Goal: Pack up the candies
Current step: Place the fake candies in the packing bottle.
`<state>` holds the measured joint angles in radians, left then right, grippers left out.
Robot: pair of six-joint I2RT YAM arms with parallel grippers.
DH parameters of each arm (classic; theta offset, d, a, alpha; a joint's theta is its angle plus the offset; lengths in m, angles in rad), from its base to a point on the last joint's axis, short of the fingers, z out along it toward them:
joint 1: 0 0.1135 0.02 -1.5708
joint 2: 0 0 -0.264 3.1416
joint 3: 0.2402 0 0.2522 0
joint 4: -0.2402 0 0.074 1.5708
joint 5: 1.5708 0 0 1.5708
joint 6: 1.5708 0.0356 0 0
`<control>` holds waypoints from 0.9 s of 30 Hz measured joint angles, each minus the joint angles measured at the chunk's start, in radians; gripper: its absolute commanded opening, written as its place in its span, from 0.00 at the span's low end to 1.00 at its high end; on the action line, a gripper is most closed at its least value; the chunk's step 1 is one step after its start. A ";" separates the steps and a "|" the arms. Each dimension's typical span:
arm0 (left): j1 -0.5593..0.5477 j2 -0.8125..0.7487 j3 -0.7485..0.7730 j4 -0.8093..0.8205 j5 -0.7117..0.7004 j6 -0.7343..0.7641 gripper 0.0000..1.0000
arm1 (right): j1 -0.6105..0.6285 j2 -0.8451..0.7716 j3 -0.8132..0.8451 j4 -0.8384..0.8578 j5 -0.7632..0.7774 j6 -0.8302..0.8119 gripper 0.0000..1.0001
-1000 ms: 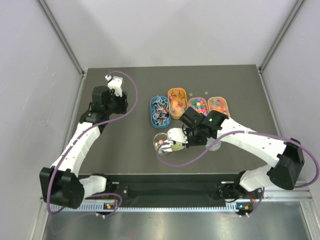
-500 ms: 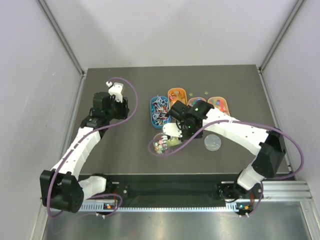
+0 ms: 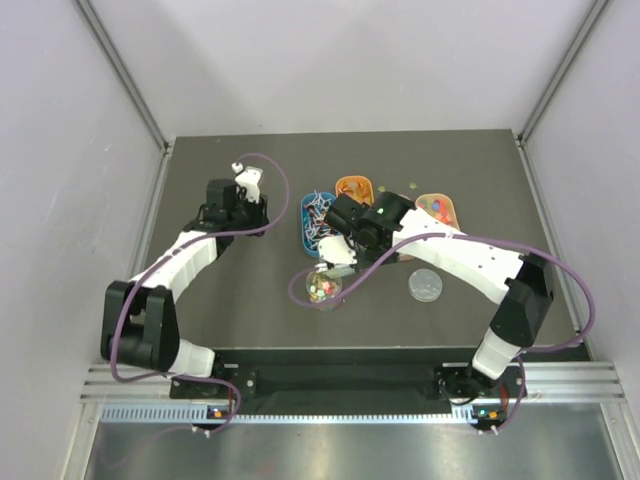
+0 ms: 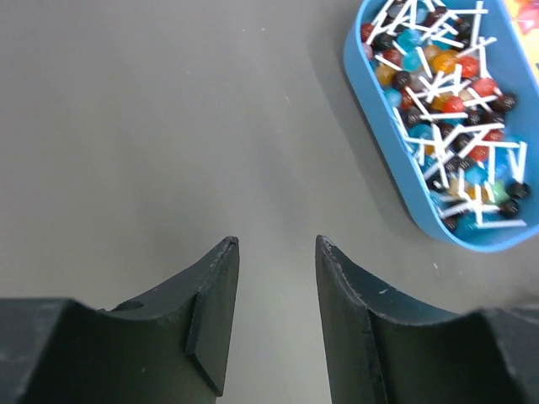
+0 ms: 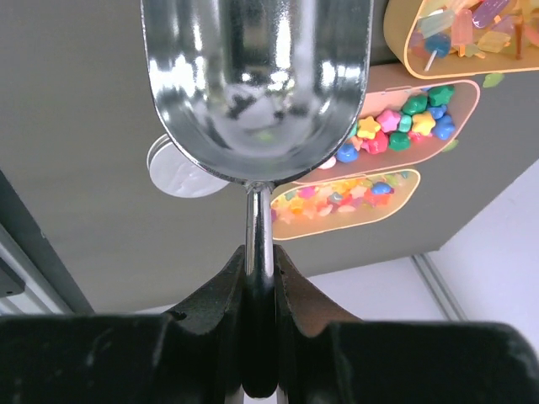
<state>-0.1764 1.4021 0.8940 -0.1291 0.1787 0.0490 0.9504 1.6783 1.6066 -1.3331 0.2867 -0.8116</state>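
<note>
Packing is looking partly done: a few candies (image 3: 322,289) are sitting in the clear jar (image 3: 311,279) toward the worktop's (image 3: 260,315) front edge, while most are lying in the blue tray (image 4: 480,238) and its neighbours at mid-worktop. The right gripper (image 5: 261,261) is clamping the handle of a metal scoop (image 5: 257,84), bowl apparently empty, and its arm is hanging over the trays. The lid (image 3: 425,285) is waiting right of the jar. The left gripper (image 4: 276,244), jaws parted and empty, is hovering over bare worktop beside the blue tray.
</note>
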 measured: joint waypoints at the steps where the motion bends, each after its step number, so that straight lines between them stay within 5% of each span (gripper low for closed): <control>1: 0.000 0.023 0.009 0.007 0.001 0.002 0.45 | 0.006 0.001 0.000 0.002 0.010 -0.001 0.00; 6: 0.001 0.150 0.072 0.044 0.017 0.003 0.33 | 0.021 0.001 0.000 -0.003 0.041 -0.007 0.00; 11: 0.001 0.321 0.174 0.060 0.057 0.003 0.00 | 0.010 -0.011 0.000 -0.003 0.033 0.034 0.00; 16: -0.002 0.447 0.256 0.058 0.098 0.002 0.00 | -0.086 -0.058 0.045 0.000 -0.035 0.118 0.00; 23: -0.040 0.578 0.396 0.052 0.140 -0.002 0.00 | -0.415 -0.092 0.191 0.068 -0.136 0.219 0.00; 27: -0.093 0.661 0.489 0.031 0.153 0.003 0.00 | -0.458 -0.097 0.200 0.077 -0.163 0.245 0.00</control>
<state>-0.2699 2.0628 1.3827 -0.0978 0.3313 0.0525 0.4927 1.5814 1.8065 -1.2564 0.1242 -0.5667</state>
